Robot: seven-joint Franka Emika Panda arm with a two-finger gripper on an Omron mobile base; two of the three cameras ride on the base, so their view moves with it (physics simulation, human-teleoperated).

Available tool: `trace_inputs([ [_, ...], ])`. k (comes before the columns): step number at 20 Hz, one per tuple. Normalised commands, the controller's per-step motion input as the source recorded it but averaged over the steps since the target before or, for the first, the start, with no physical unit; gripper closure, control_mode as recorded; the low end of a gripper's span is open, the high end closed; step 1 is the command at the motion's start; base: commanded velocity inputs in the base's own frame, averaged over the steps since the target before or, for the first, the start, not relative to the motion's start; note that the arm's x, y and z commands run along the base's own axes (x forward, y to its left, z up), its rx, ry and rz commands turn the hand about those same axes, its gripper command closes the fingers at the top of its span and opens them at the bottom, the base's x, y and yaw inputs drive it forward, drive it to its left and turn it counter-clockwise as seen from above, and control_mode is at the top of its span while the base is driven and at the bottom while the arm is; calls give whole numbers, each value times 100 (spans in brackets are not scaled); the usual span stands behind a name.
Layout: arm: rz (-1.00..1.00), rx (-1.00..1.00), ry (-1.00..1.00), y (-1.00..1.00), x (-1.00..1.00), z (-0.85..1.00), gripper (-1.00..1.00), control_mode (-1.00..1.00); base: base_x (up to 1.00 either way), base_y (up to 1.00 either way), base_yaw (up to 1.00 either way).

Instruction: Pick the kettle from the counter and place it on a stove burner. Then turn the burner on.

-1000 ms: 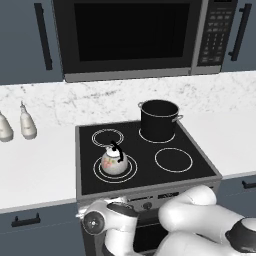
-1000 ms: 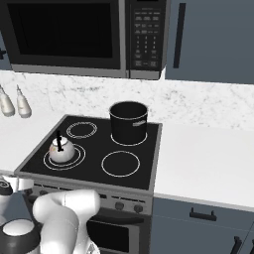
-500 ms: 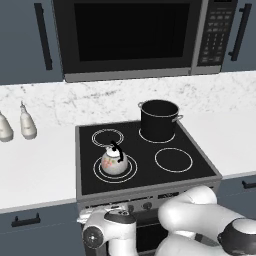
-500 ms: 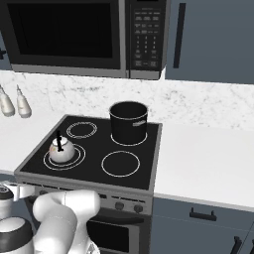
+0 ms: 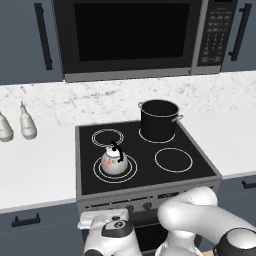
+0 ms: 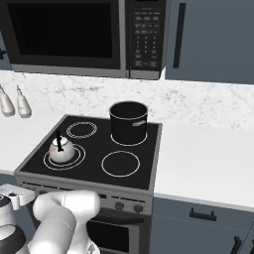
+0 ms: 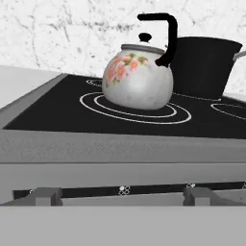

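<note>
Kettle (image 5: pixel 114 161) is sitting on the stove burner (image 5: pixel 131 170) left of the black pot (image 5: pixel 159 120), placing done; gripper (image 5: pixel 102 221), jaws wide and empty, is hanging below the front edge, burner rings showing white, knob turn remaining.

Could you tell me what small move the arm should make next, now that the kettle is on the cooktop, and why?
Probably ease the open gripper forward to the stove knobs on the front panel. The kettle already sits on the large double-ring burner, whose rings look white rather than red, so the burner is likely not on yet. Which knob serves it I cannot tell.
</note>
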Motion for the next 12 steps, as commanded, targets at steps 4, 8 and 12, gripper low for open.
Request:
trace_inputs([
  [4, 0, 0, -16, 3, 0, -5, -100, -100, 0, 0, 0],
  [8, 1, 0, -13, 4, 0, -8, -100, -100, 0, 0, 0],
  [12, 4, 0, -9, 4, 0, -6, -100, -100, 0, 0, 0],
])
